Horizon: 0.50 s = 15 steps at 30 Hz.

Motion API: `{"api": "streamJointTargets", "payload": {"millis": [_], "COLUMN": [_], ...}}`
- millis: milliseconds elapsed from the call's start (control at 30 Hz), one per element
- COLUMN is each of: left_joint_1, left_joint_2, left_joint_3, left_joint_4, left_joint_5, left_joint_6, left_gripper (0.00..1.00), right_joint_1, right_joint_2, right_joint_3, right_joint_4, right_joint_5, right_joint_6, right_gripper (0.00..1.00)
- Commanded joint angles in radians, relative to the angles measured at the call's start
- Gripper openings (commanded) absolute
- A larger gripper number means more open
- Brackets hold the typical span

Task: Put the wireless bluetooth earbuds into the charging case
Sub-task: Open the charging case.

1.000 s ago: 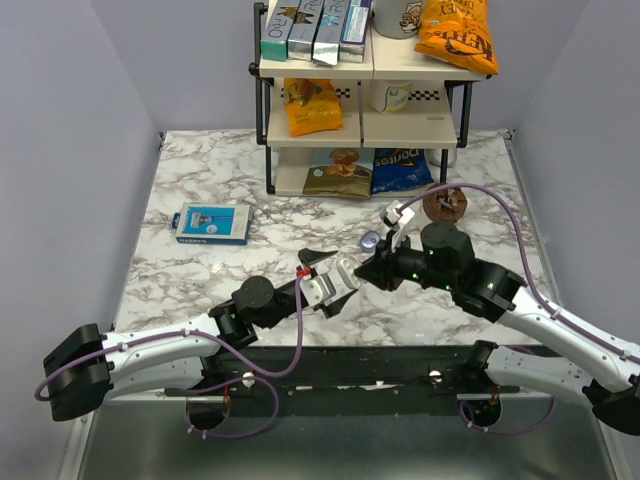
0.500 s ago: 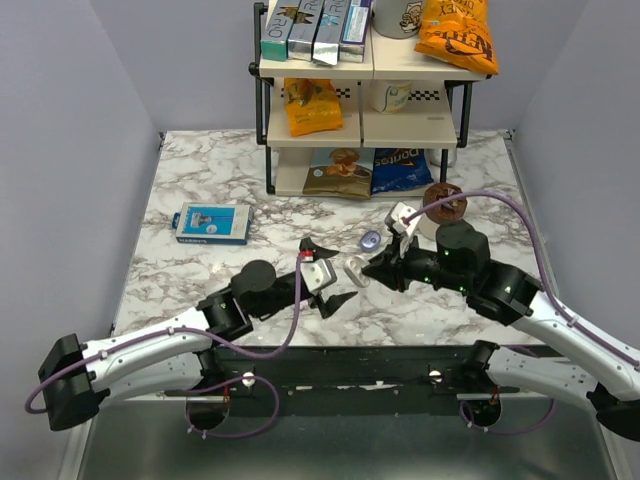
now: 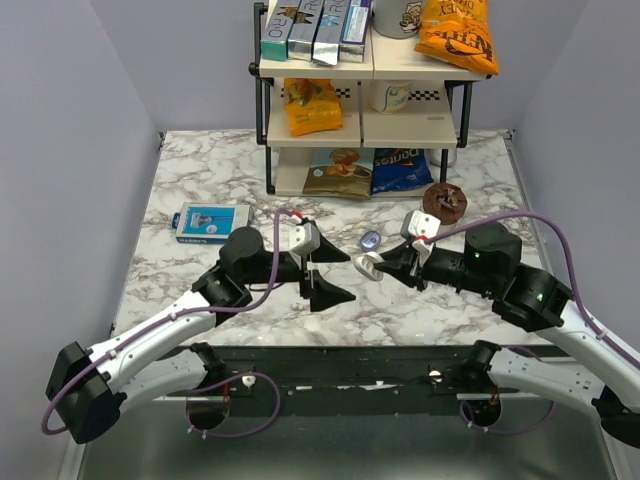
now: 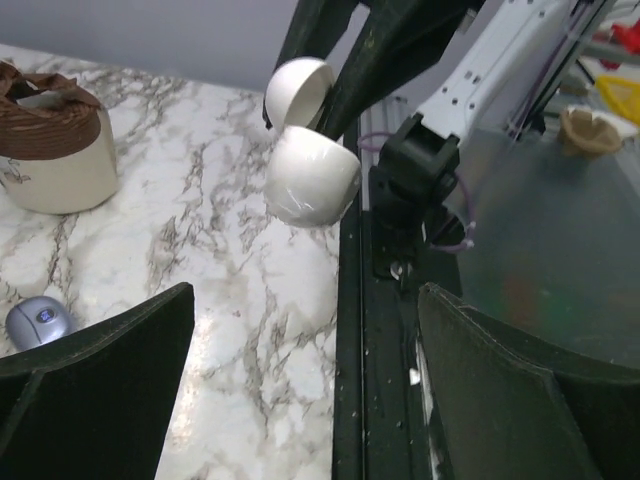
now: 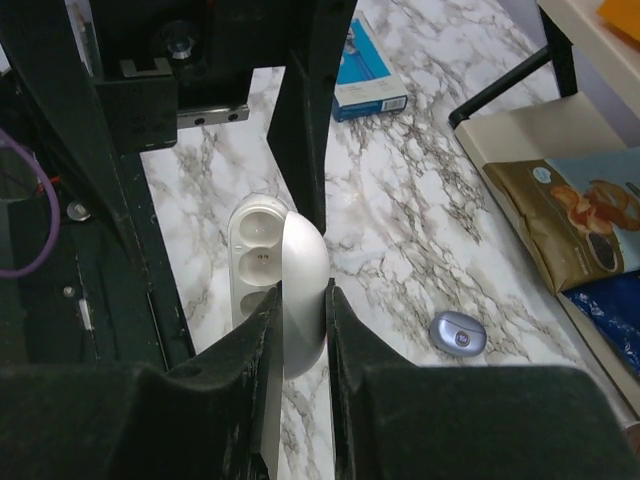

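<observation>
While right claw (image 5: 300, 308) grips white charging case (image 5: 285, 255) narrow by its near end, case hangs above surface (image 3: 180, 180) close to front edge; lid open, two wells bare, no buds seated. Long axis runs along right claw's fingers. Left claw (image 4: 305, 295) wide, empty, facing case, apart. Lavender rounded piece (image 3: 370, 240) lies on surface just beyond case toward back edge: bud or not, cannot tell; left claw free to fetch. Brown-topped cup (image 3: 443, 203), blue box (image 3: 212, 222), snack rack (image 3: 405, 128) farther back. Held case likely crowds approach.
</observation>
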Motion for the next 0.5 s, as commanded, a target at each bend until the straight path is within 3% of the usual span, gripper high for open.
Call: {"api": "streamJointTargets", "payload": {"millis": [0,33,133,333,467], "left_joint_1": [0.007,0.007,0.011,0.008,0.002], "left_joint_2": [-0.078,-0.095,-0.049,-0.040,-0.054], "left_joint_3": [-0.121,-0.128,-0.051,-0.062,-0.089], "left_joint_4": [0.270,0.267,0.131,0.170,0.195], "left_joint_5": [-0.150,-0.166,-0.094,-0.059,-0.068], "left_joint_6": [-0.249,-0.295,-0.247,-0.228,-0.185], "left_gripper": [0.99,0.99,0.99,0.99,0.89], "right_joint_1": [0.006,0.005,0.005,0.011,0.012], "right_joint_2": [-0.008,-0.005,0.013,0.076,0.101], "right_joint_3": [0.040,0.046,0.078,0.074,0.077], "right_joint_4": [-0.067,-0.082,-0.117,-0.111,-0.099], "right_joint_5": [-0.051,-0.057,-0.109,-0.202,-0.217], "right_joint_6": [-0.047,-0.049,-0.053,-0.035,-0.018], "right_gripper": [0.01,0.01,0.01,0.01,0.01]}}
